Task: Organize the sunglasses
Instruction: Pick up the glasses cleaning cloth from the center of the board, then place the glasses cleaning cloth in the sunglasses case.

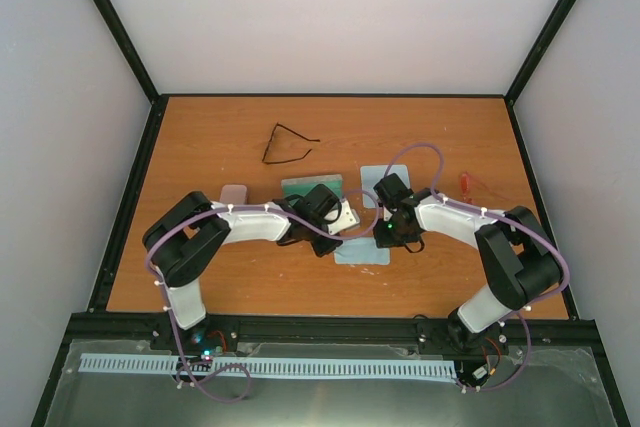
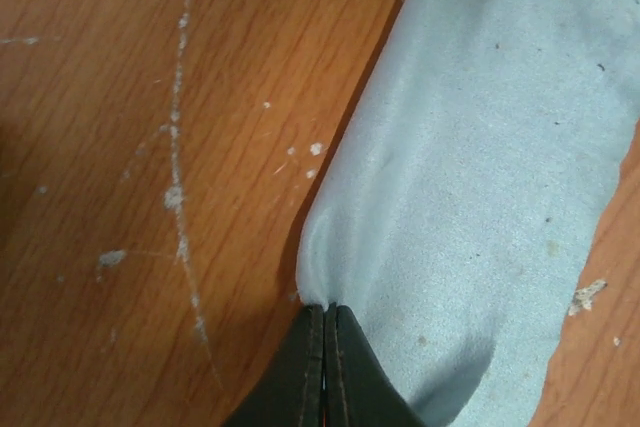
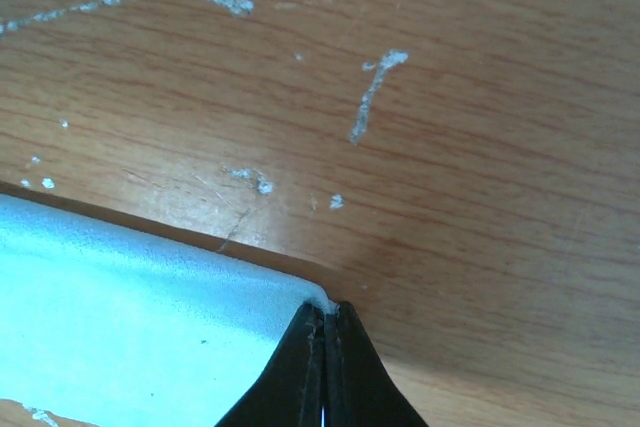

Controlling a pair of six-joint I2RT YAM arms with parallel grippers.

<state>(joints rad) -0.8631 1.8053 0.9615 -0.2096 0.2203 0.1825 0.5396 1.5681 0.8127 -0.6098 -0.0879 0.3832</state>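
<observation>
Over to a scratched orange-brown wooden table point(image 1: 200, 147), flecked with white scuffs, boxed in by a black frame point(image 1: 340, 328) and plain pale walls point(image 1: 330, 17). Up at the far side, left of centre, well apart from both arms: the sunglasses point(image 1: 288, 144), lying on bare wood as a thin dark outline. Down at mid-table, left gripper point(image 2: 325, 315) clamped tight, fingers together on the bunched edge of a light-blue cloth point(image 2: 480, 177). Right gripper point(image 3: 325, 315) likewise pinched closed, on a corner of light-blue cloth with a shadow under its edge. From above, hard to tell whether one cloth or two, with both wrists covering the middle. Half tucked under the left arm, a green rectangle point(image 1: 300, 185), unreadable. Near it a pinkish case point(image 1: 233, 193); off to the right, something small and red point(image 1: 466, 182), too tiny to name.
</observation>
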